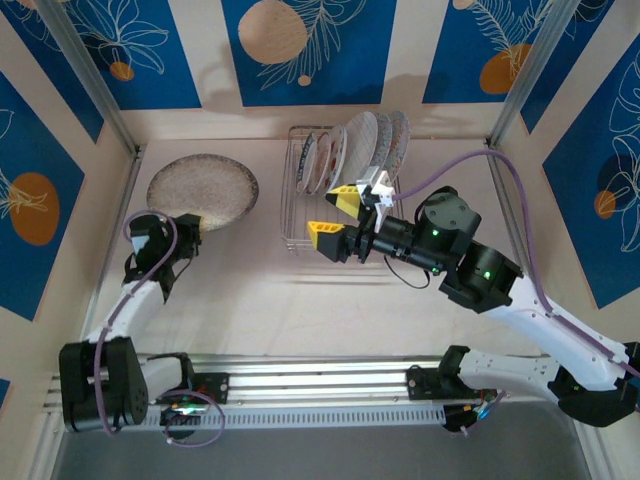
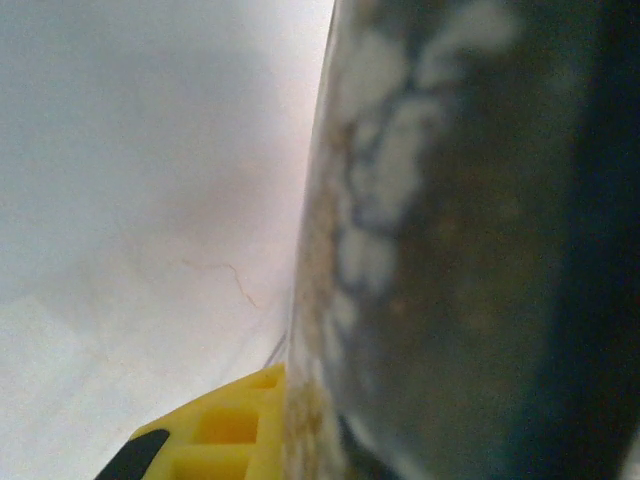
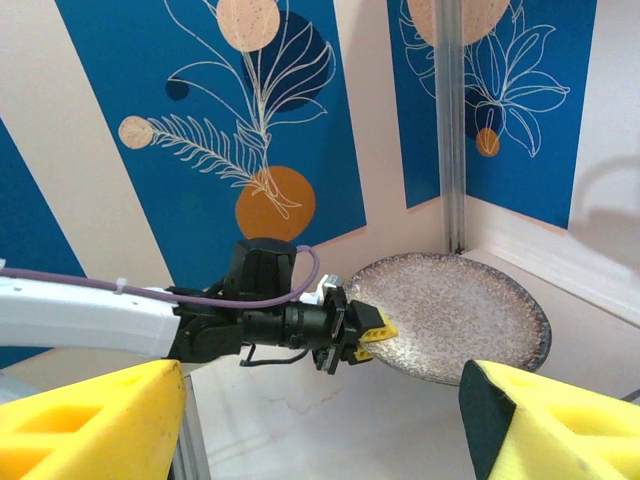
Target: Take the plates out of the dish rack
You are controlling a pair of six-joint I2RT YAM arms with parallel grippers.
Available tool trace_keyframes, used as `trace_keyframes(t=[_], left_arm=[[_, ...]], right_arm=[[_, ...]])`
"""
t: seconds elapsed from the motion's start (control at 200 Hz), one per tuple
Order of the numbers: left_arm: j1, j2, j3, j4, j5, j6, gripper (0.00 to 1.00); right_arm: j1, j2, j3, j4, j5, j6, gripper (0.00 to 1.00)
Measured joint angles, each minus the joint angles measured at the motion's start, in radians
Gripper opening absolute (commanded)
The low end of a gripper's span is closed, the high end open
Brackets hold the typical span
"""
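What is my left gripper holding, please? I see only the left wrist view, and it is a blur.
Observer: The left gripper is shut on the near rim of the speckled plate, left of the rack.
Operator: Thank you. Is the rack unloaded yet?
Observer: No, several plates stand upright in its far half.
Operator: And what is the other arm doing?
Observer: The right gripper hangs open over the rack's near half, holding nothing.
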Motion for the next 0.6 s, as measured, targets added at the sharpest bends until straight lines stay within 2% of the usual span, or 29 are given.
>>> trace_keyframes(t=[0.315, 0.595], left_arm=[[0.076, 0.218, -0.010, 0.185, 0.049, 0.008, 0.00], [0.085, 0.422, 0.012, 0.299, 0.088, 0.008, 0.00]], right_arm=[[0.000, 0.028, 0.000, -0.011, 0.000, -0.004, 0.74], [-0.006, 0.028, 0.000, -0.012, 0.000, -0.020, 0.74]])
